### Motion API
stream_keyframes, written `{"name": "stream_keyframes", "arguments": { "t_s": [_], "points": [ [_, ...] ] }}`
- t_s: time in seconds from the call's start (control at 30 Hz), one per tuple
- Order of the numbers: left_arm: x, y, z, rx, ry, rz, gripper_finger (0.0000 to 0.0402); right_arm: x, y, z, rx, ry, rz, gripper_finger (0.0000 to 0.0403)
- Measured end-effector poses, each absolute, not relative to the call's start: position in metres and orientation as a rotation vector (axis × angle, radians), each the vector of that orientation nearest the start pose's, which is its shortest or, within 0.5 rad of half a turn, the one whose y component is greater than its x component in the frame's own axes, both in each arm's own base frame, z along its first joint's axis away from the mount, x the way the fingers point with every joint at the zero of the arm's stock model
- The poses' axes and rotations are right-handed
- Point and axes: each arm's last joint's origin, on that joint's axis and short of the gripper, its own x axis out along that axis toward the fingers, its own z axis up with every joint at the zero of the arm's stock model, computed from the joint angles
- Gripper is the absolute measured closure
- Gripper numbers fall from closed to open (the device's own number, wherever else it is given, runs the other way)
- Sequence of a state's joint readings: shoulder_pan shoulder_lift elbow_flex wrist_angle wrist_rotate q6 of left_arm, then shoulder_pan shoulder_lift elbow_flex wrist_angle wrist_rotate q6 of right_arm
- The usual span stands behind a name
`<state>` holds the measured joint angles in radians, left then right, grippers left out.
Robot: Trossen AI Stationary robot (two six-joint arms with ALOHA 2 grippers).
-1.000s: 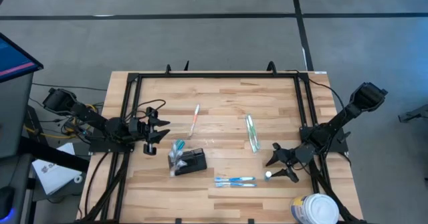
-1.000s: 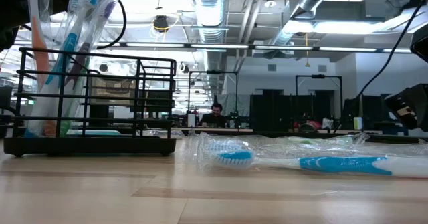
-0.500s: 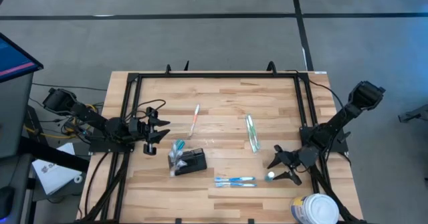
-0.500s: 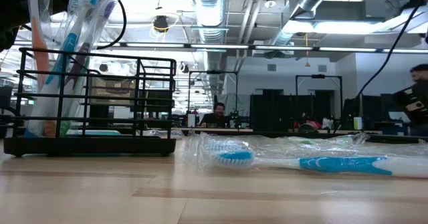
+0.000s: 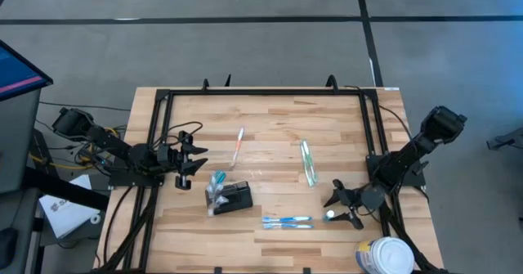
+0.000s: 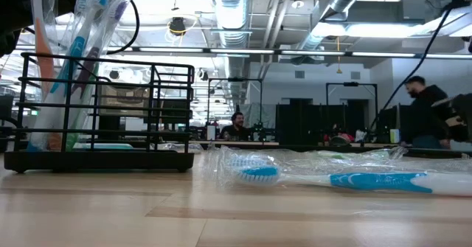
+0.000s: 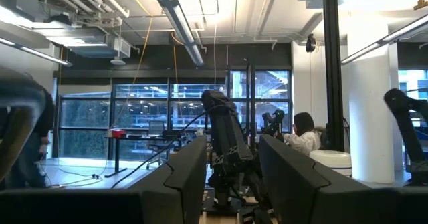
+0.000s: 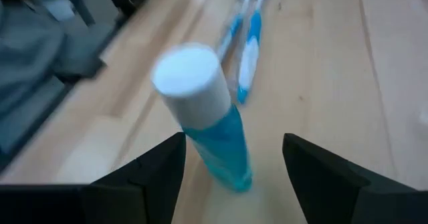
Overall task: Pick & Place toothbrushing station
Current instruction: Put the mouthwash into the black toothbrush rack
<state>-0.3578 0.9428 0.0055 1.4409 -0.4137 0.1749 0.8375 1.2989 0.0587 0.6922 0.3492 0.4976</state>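
Right jaws (image 5: 337,206) spread, black wire-framed toothbrushing station (image 5: 231,196), brushes inside

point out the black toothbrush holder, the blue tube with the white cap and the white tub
black toothbrush holder (image 5: 238,197), high view, on its dark top
blue tube with the white cap (image 8: 221,144), right wrist view, on its blue body
white tub (image 5: 384,256), high view, on its lid

bare wood around toothbrushing station (image 5: 232,197), blue toothbrushes (image 5: 287,222) just beside, small tube (image 8: 212,122) between wide-apart right gripper (image 5: 342,205) fingers
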Motion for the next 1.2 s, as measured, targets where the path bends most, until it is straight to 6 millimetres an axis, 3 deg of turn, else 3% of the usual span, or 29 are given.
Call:
{"name": "stream_keyframes", "arguments": {
  "t_s": [0.33,0.9,1.2],
  "points": [
    [0.136,-0.038,0.201,-0.018,-0.460,0.095,0.0270,0.138,0.138,0.084,0.050,0.607,0.353,0.0169],
    [0.136,-0.038,0.201,-0.019,-0.463,0.096,0.0270,0.140,0.138,0.074,0.053,0.638,0.290,0.0295],
    [0.136,-0.038,0.201,-0.019,-0.463,0.095,0.0270,0.140,0.138,0.074,0.050,0.638,0.285,0.0305]
  ]
}}
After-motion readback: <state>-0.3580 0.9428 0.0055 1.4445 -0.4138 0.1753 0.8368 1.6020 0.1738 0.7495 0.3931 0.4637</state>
